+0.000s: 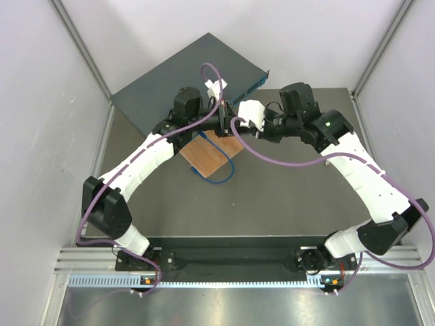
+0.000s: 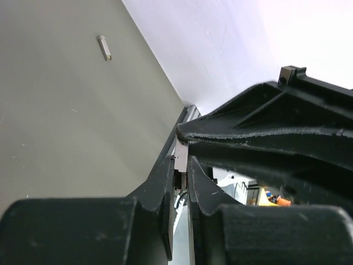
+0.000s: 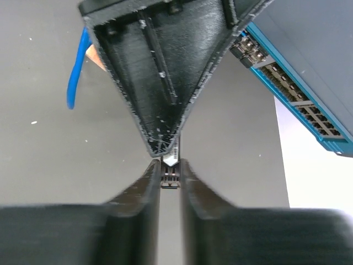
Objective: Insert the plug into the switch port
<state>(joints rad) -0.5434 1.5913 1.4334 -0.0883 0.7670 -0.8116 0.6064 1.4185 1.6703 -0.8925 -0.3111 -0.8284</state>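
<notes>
At the far edge of the dark grey worktop (image 1: pixel 285 197), toward its far-left corner: large flat dark teal-blue metal switch box (image 1: pixel 178 73), lying askew, with its row of small ports (image 3: pixel 292 91) on the narrow face turned toward the worktop's middle. Just in front of that face, near the middle of the worktop, both arms meeting tip to tip. Right gripper (image 3: pixel 170 164) narrowed to a slit, pinching a small pale-and-dark plug (image 3: pixel 170 178). Left gripper (image 2: pixel 180 161) likewise nearly closed, clamped on the same plug from a crossing angle, one black ribbed finger (image 3: pixel 160 83) of it reaching down to the right fingertips. Plug near the port face but apart from it. Underneath, near the middle of the worktop: thin orange-brown wooden board (image 1: pixel 212 155), with a blue cable (image 1: pixel 221 178) looping off its near side.
</notes>
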